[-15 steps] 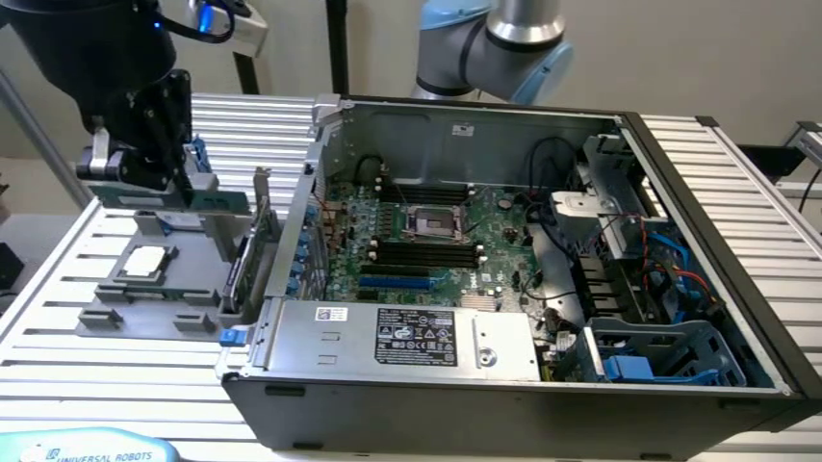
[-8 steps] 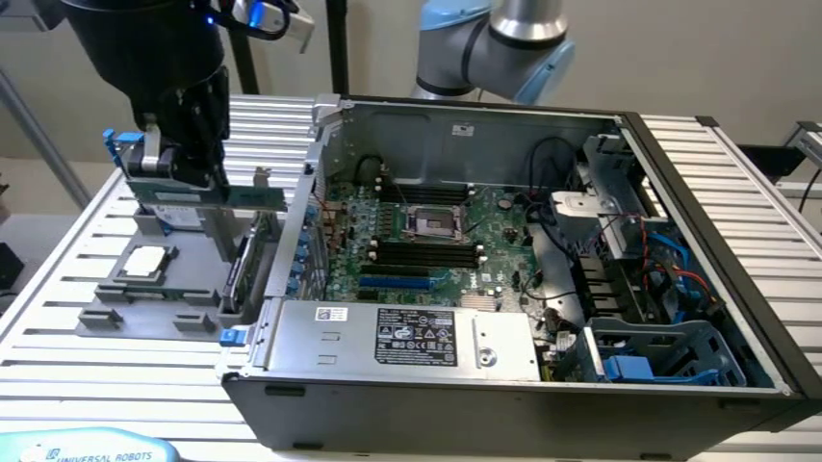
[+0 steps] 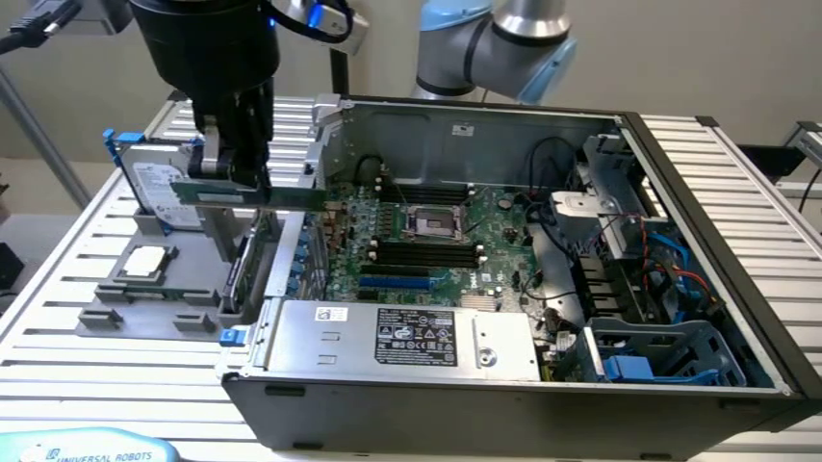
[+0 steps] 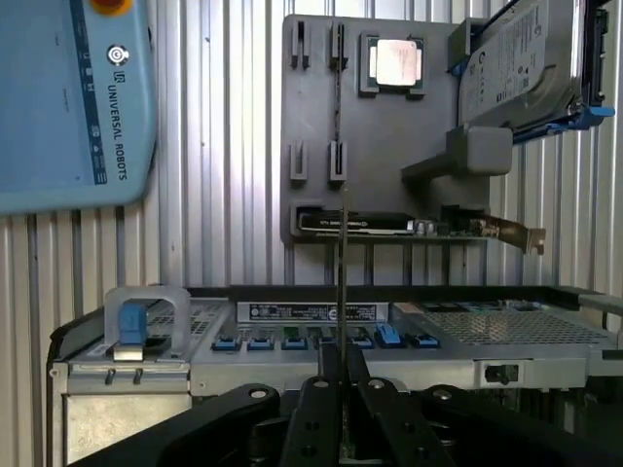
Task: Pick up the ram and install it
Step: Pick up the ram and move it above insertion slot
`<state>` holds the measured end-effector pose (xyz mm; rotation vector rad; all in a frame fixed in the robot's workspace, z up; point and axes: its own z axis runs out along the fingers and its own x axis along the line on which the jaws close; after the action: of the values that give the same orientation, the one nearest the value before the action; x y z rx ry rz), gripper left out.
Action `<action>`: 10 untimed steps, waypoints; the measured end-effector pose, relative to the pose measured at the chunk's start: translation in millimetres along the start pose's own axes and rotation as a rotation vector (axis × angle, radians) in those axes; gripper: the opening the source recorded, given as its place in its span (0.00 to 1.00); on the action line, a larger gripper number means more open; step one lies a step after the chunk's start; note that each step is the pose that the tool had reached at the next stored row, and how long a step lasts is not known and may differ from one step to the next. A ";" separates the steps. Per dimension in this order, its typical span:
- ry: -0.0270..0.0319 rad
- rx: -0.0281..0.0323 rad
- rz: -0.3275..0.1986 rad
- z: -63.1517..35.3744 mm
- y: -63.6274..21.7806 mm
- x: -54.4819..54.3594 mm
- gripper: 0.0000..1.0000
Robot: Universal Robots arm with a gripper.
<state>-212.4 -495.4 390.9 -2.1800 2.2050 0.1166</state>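
Now we see the tool [image 3: 237,175] pinching the ram [image 3: 264,196], with its two fingers pressed on the thin green stick. The ram hangs level in the air over the gray tray [image 3: 135,313], just beside the open computer case [image 3: 719,183], on the exterior view's left. A hard drive [image 3: 161,183] stands in the tray. The tray sits on the counter [image 3: 64,385].
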 end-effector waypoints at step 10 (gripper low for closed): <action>0.0002 -0.0005 0.000 -0.8 -45.2 -0.8 0.13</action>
<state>-167.2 -495.1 390.6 -2.1802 2.2055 0.1170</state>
